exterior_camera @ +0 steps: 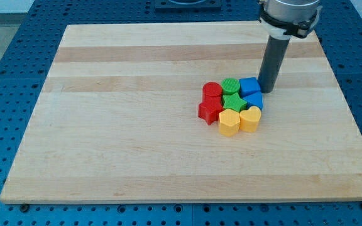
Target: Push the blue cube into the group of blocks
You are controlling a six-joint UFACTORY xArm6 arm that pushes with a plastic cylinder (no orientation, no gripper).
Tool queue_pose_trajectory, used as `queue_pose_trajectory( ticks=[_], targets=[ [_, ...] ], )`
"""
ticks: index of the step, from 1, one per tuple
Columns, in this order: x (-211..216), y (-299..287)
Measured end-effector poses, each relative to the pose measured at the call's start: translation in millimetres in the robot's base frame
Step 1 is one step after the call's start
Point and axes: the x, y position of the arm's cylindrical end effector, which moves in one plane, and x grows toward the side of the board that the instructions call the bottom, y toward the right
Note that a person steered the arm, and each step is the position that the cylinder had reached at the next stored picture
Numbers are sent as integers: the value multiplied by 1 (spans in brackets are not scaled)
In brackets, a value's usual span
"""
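Observation:
The blue cube (249,86) sits at the top right of a tight group of blocks right of the board's middle. It touches the green cylinder (230,86) on its left and a second blue block (255,100) below it. My tip (268,91) stands at the blue cube's right side, touching or nearly touching it. The group also holds a red cylinder (212,91), a red star-shaped block (210,110), a green star-shaped block (232,102), a yellow hexagonal block (229,122) and a yellow heart-shaped block (250,118).
The wooden board (118,125) lies on a blue perforated table (11,63). The arm's metal end (289,16) hangs over the board's top right edge.

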Motion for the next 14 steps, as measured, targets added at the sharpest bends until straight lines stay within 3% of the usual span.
queue_pose_trajectory(
  ticks=[2, 4, 6, 11, 14],
  targets=[
    [-1, 4],
    [-41, 4],
    [-18, -6],
    [-10, -14],
    [-99, 29]
  ],
)
